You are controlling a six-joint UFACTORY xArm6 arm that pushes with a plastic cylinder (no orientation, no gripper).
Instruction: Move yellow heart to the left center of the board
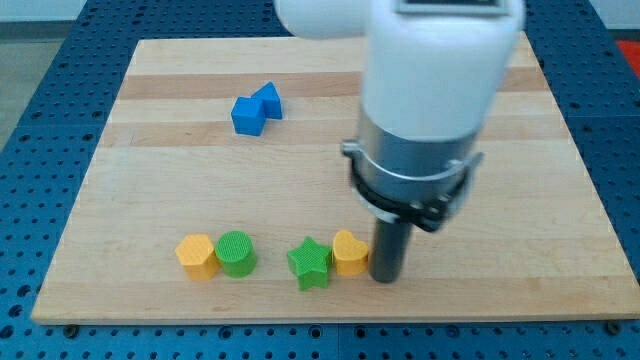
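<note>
Wooden board [200,130]: my tip [385,278] touches yellow plastic heart [349,253] near bottom edge; no pincer fitted. Risk: pushing leftward drags adjacent green plastic star [309,263] along.

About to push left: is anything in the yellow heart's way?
Yes. My tip sits right of the yellow heart, nothing between them. The green star touches the heart's left side; farther left stand a green cylinder and another yellow block.
</note>
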